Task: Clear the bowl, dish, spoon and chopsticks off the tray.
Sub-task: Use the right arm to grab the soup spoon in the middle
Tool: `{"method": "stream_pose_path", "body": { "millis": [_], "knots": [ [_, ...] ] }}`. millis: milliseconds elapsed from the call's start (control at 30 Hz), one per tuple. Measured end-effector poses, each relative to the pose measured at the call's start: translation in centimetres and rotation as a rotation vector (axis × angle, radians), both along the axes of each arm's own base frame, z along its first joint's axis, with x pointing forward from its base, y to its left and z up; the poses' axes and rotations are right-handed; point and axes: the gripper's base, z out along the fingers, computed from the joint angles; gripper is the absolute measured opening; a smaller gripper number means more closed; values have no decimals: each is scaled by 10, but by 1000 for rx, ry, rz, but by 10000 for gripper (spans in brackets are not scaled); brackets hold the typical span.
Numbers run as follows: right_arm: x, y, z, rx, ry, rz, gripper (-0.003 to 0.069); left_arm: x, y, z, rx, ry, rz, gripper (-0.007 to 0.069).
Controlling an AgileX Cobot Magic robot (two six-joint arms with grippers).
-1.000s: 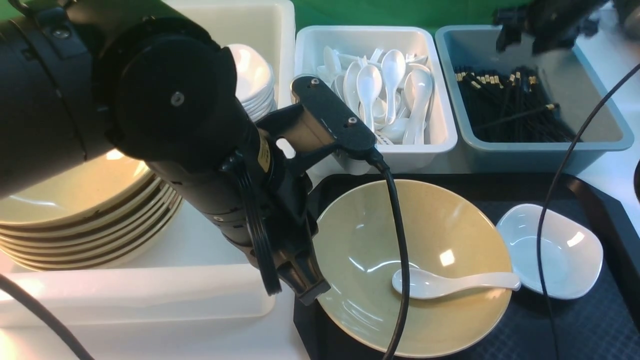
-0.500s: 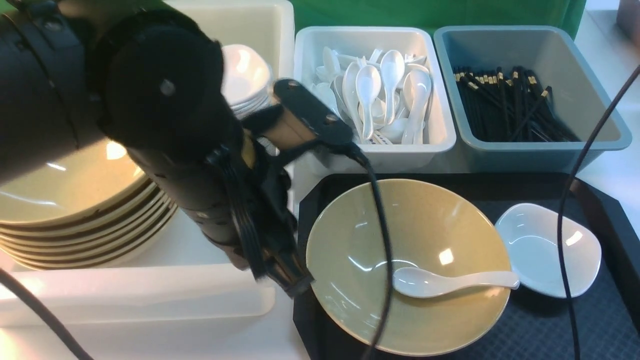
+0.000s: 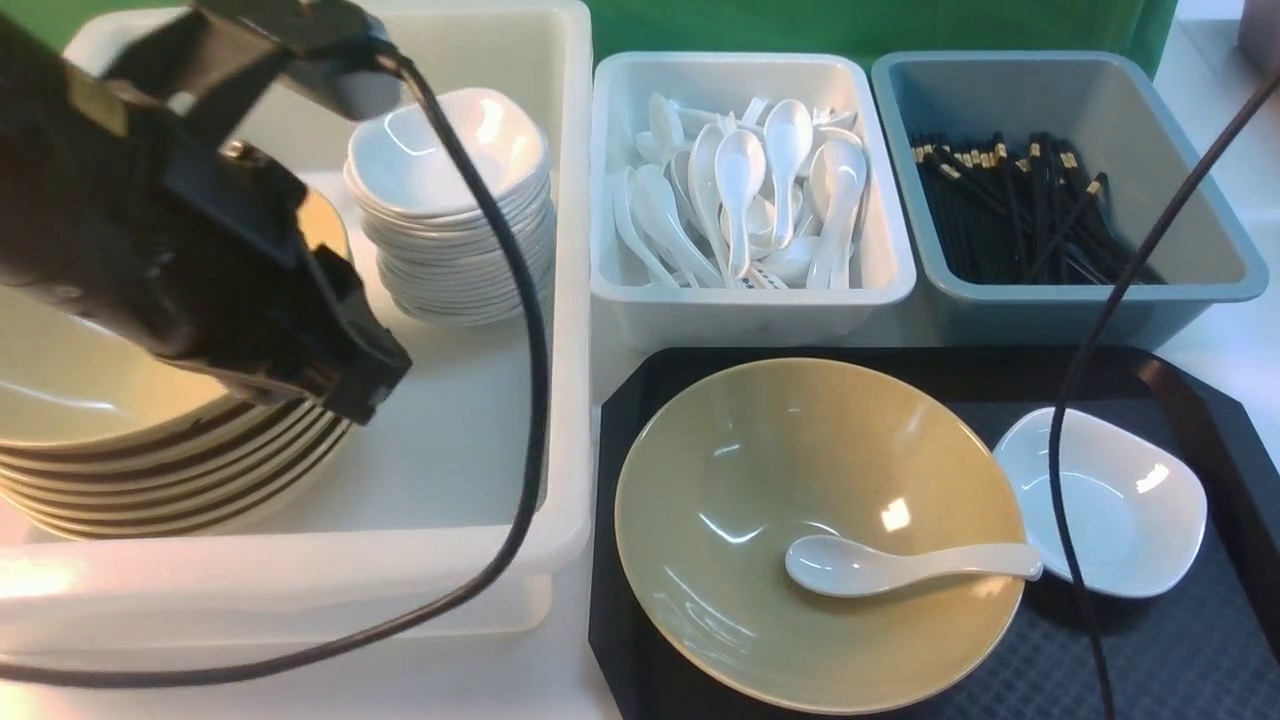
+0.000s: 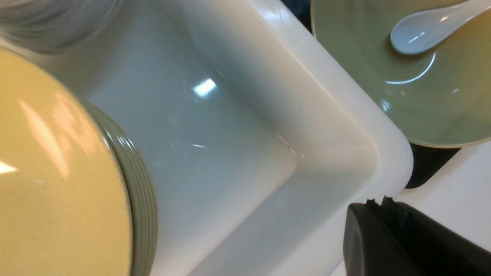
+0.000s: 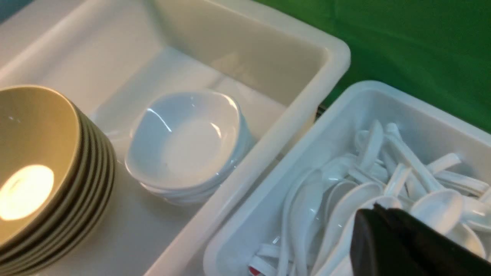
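Note:
The olive-yellow bowl point(image 3: 760, 460) sits at the left of the black tray point(image 3: 1180, 660), with the white spoon point(image 3: 870, 568) lying inside it, handle to the right. The small white dish point(image 3: 1120, 505) rests on the tray just right of the bowl. No chopsticks show on the tray; black chopsticks point(image 3: 1020, 210) lie in the grey-blue tub. My left gripper point(image 3: 375, 385) is shut and empty, over the big white tub's near corner point(image 4: 378, 201), apart from the bowl point(image 4: 441, 107) and spoon point(image 4: 422, 30). My right gripper point(image 5: 374, 207) is shut on nothing facing the spoon tub from a distance, out of the front view.
The big white tub point(image 3: 570, 250) holds a stack of olive bowls point(image 3: 150, 460) and a stack of white dishes point(image 3: 450, 200). Behind the tray stand a white tub of spoons point(image 3: 740, 310) and the grey-blue tub point(image 3: 1080, 310). Black cables hang across both sides.
My left arm has drawn back from the bowl's left rim, up and left over the white tub. My right gripper has left the space above the chopstick tub and shut.

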Motion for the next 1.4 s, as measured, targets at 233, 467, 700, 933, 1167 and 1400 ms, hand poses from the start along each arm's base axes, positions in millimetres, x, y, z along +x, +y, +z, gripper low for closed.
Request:
{"method": "stream_pose_path", "body": {
  "millis": [233,467,700,933,1167,1400],
  "knots": [
    [-65,-25,25,-216,-30,-23,36,-17,7,-1,-11,-24,2,-11],
    [-140,-19,-18,-397,89,154,37,-19,6,-25,-5,27,-11,-11],
    [-202,8,-107,-631,207,605,41,-24,-4,-41,-40,36,-157,-11],
    [-198,31,-155,-728,247,706,96,-27,-30,-22,-81,-61,-283,-11],
    [-170,38,-196,-870,277,680,385,-16,-58,-20,-35,-47,-356,-11],
    [-152,46,-230,-929,296,699,522,5,-66,-24,62,-40,-333,-11]
  ]
}}
